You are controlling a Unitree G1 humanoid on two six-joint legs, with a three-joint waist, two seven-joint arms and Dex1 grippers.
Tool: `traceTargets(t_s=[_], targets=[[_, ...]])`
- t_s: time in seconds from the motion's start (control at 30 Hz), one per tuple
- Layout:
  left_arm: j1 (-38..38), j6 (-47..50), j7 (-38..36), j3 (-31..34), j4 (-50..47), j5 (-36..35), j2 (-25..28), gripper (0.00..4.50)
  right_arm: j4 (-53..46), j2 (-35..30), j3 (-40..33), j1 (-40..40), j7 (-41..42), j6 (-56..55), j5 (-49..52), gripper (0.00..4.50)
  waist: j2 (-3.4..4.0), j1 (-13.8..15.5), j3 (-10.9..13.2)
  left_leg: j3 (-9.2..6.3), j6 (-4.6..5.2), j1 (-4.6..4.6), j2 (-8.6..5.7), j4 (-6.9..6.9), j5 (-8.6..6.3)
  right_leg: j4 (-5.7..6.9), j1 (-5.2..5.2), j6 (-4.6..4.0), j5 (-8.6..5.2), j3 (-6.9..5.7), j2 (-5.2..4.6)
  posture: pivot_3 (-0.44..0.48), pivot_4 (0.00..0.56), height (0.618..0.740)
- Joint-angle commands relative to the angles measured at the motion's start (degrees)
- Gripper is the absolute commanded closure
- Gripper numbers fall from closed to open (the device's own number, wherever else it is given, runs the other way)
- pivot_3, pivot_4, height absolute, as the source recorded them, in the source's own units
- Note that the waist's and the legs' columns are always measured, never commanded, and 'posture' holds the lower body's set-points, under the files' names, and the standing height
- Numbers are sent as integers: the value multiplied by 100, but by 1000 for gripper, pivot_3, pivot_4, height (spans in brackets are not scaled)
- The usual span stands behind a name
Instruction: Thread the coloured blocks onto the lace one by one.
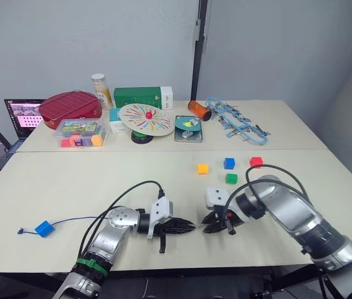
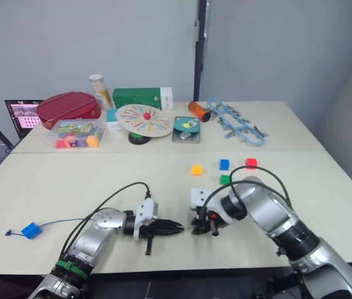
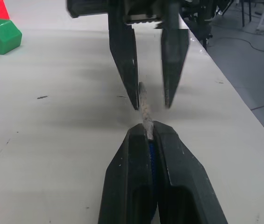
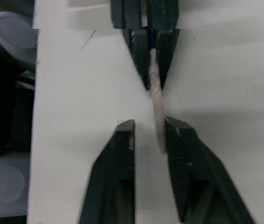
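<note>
The dark-blue lace (image 1: pixel 76 220) runs along the table from a blue block (image 1: pixel 44 228) threaded at its far left end. My left gripper (image 1: pixel 192 227) is shut on the lace's pale stiff tip (image 3: pixel 144 105), which sticks out past its fingertips. Facing it, my right gripper (image 1: pixel 207 226) is open, its two fingers (image 3: pixel 125 56) standing on either side of that tip without closing on it. Loose behind them lie an orange-yellow block (image 1: pixel 202 168), a blue block (image 1: pixel 228 163), a red block (image 1: pixel 256 162) and a green block (image 1: pixel 231 178).
Along the far side stand a red case (image 1: pixel 70 104), a clear tray of coloured pieces (image 1: pixel 80 132), a bottle (image 1: pixel 102 90), a green box (image 1: pixel 139 97), a striped disc (image 1: pixel 146 118), a tin (image 1: pixel 188 128) and a light-blue chain tangle (image 1: pixel 235 121). The table's front edge (image 1: pixel 182 268) is close below both grippers.
</note>
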Motion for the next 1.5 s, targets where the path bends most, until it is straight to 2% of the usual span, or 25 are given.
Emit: traceTargets(t_s=[0.03, 0.23, 0.33, 0.43, 0.6, 0.7, 0.93, 1.2, 1.5], targets=[[117, -124, 36, 162, -44, -134, -3, 4500, -192, -411, -903, 246, -100, 199, 436, 2201, 0, 20, 0, 0, 1, 0, 1, 0, 0, -6, 2, 0, 0, -1, 0, 0, 150, 740], [204, -105, -90, 312, -36, -286, 82, 4500, -480, -535, -2655, 1164, -810, 940, 1306, 104, 0, 14, 0, 0, 0, 0, 10, -9, 0, -29, 8, 2, 1, -1, 2, 0, 150, 740], [64, -58, -143, 398, 73, -354, 106, 4500, -619, -425, -3713, 1842, -1347, 976, 1587, 44, 0, 33, 0, 0, 1, -2, 9, -9, -1, -30, 9, 2, 2, 1, 1, 0, 150, 740], [-81, -23, -174, 490, 185, -437, 90, 4500, -833, -155, -4439, 2427, -1862, 791, 1754, 44, 0, 60, 0, 0, 2, -1, 8, -9, -1, -34, 13, 5, 4, 2, 0, 0, 150, 740], [-186, -160, -306, 572, 325, -489, 78, 4500, -999, 603, -5245, 3356, -2680, 155, 1818, 44, 1, 43, -2, 2, 3, 2, 7, -9, -1, -31, 15, 8, 5, 5, 1, 0, 150, 740], [-312, -182, -347, 663, 518, -511, 61, 4500, -1138, 1408, -5794, 4065, -3327, -653, 1800, 44, 1, 64, -2, 1, 3, 3, 6, -10, -1, -31, 15, 8, 5, 1, 2, 0, 150, 740], [-359, -241, -379, 695, 625, -457, -29, 4500, -1270, 2084, -5659, 4759, -3908, -1325, 1822, 44, 7, -12, -5, 19, 7, 15, 8, -9, -1, -31, 22, 14, 8, 16, 4, 0, 150, 740], [-188, -200, -301, 741, 438, -443, 33, 4500, -917, 2112, -5506, 4427, -4290, -1729, 1798, 44, 9, -9, -6, 22, 8, 20, 11, -9, 0, -30, 23, 14, 8, 21, 9, 0, 150, 740], [183, -91, 220, 959, -27, -458, 122, 4500, 1423, 1621, -4679, 2105, -5246, -2230, 724, 44, 11, -58, -6, 32, 7, 23, 11, -16, 1, -28, 17, 13, 8, 27, 9, 0, 150, 740]])
